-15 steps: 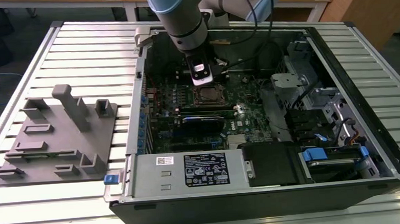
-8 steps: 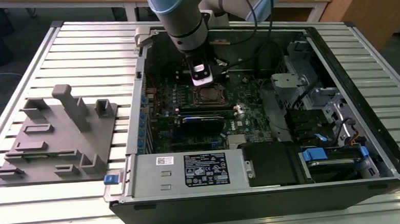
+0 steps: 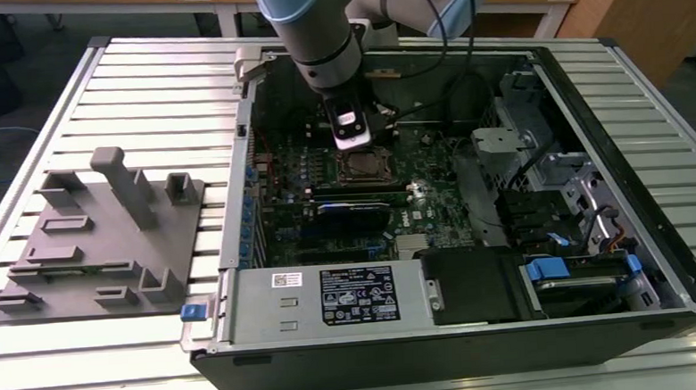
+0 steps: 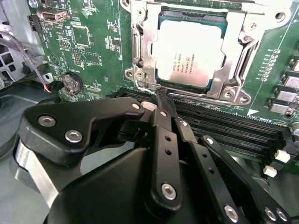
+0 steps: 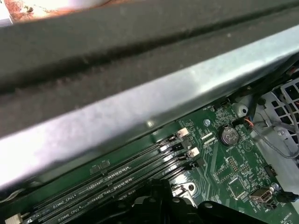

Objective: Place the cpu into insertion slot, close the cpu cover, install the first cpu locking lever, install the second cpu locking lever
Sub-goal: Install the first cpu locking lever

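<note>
The cpu (image 4: 189, 53), a silvery square chip, lies in the insertion slot (image 3: 364, 167) on the green board. The cpu cover (image 4: 145, 51), a silvery frame, lies flat over it, with the chip showing through its window. A thin wire locking lever (image 4: 196, 94) runs along the socket edge nearest my gripper. My gripper (image 4: 160, 99) is shut, its black fingers pressed together, with the tips at that edge by the lever's end. In the exterior view the gripper (image 3: 348, 140) hangs just behind the socket inside the open computer case.
Long black memory slots (image 4: 224, 130) run beside the socket, just under my fingers. A coin battery (image 4: 71, 82) and small connectors sit off to one side. The case's metal wall (image 5: 140, 112) looms close. A grey fixture (image 3: 100, 235) stands on the slatted table at the exterior view's left.
</note>
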{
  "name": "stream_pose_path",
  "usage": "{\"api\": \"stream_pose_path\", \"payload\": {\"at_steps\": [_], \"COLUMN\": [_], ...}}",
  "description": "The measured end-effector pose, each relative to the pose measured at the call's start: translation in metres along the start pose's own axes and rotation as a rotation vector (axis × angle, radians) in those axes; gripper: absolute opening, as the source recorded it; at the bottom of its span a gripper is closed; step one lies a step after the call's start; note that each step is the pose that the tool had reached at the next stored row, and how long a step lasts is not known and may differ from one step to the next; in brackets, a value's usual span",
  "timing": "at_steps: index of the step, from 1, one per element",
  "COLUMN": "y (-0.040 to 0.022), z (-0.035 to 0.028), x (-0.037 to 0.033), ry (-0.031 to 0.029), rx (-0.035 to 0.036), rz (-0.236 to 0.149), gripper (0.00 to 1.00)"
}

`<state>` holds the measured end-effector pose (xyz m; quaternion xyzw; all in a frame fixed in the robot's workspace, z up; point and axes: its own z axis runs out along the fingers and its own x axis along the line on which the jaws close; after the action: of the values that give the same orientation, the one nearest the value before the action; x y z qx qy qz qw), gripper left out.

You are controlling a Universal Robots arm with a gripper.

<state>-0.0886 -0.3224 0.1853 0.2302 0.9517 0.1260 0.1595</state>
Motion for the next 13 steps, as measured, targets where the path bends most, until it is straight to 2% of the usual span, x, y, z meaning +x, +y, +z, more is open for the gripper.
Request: {"api": "stream_pose_path", "payload": {"at_steps": [6,13], "y": [-0.0001,0.0033], "z": [0.0008,0.004], "x": [0.0,-0.0073], "ry": [0.0003,0.002], "rx": [-0.0008,-0.0046], "rz": [0.001,0.002], "gripper": [0.1,0.1]}}
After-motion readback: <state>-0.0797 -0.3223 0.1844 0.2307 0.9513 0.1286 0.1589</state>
